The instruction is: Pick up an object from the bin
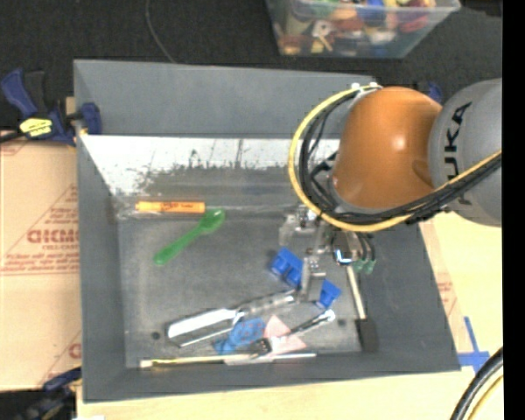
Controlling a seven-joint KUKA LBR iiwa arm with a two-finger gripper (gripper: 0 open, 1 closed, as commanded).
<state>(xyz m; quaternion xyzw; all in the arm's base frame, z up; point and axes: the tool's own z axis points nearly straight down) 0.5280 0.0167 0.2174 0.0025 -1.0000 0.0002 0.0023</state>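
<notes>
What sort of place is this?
Probably a robotics lab bin-picking cell: a KUKA arm over a grey metal bin of loose odds like a green spoon, with a clear tub of toys behind.

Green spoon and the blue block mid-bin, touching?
Apart. The camera view shows a stretch of bare bin floor between the green spoon and the blue block; nothing bridges them.
</notes>
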